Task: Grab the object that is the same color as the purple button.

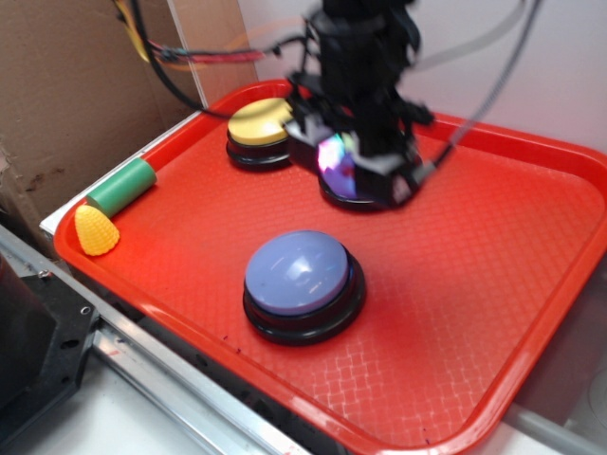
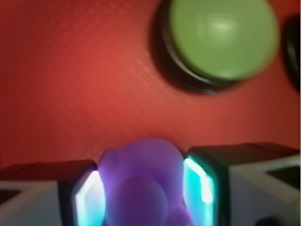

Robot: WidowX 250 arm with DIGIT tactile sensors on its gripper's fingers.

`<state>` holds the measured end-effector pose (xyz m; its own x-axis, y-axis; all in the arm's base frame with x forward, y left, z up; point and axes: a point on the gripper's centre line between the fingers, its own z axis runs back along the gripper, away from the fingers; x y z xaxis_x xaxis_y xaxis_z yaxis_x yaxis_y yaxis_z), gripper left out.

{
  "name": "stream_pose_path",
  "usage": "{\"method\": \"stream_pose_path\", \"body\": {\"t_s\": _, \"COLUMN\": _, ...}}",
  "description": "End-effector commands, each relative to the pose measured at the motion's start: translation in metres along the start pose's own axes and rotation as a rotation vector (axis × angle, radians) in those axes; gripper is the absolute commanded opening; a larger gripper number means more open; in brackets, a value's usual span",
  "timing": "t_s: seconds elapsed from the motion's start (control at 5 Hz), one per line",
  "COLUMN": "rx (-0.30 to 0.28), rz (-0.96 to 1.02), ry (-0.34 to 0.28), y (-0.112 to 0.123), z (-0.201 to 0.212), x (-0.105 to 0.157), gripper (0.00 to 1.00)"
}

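Exterior view
Surface: red plastic tray (image 1: 493,313) with a waffle texture, on a pale bench with a metal rail along the front edge.
Background: brown cardboard (image 1: 66,85) at left, white wall at right, cables hanging behind the arm.
Purple button (image 1: 302,273): lavender dome on a black round base, near the tray's front middle, well apart from the arm.
Yellow button (image 1: 258,123): yellow top on a black base, at the tray's back left, just beside the arm.
Green cylinder (image 1: 121,187): lying on its side at the tray's left rim.
Yellow corn-shaped toy (image 1: 95,231): just in front of the green cylinder, on the left rim.
Gripper (image 1: 356,161): black, motion-blurred, low over the tray's back middle, a glowing iridescent patch at its tip; opening and contents not readable from here.

Wrist view
Surface: same red tray (image 2: 70,84), blurred.
Green button (image 2: 218,37): green top on a black base, upper right, well clear of the fingers.
Dark edge (image 2: 294,47): part of another black base at the far right; cannot tell which.
Fingers (image 2: 91,200): two black pads lit cyan on their inner faces, drawn in close.
Purple rubber duck (image 2: 141,183): between the pads, touching both, pinched at bottom centre; beak not visible.
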<state>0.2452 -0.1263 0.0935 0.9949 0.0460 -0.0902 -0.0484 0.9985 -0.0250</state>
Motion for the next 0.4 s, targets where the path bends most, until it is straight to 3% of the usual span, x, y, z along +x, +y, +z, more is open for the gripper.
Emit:
{"method": "stream_pose_path", "body": {"t_s": 0.0, "rx": -0.126, "rz": 0.104, "ry": -0.206, "y": 0.038, "z": 0.100, "x": -0.029, "gripper": 0.00}}
{"method": "stream_pose_path", "body": {"t_s": 0.2, "rx": -0.146, "rz": 0.180, "ry": -0.271, "y": 0.059, "z": 0.112, "x": -0.041, "gripper": 0.00}}
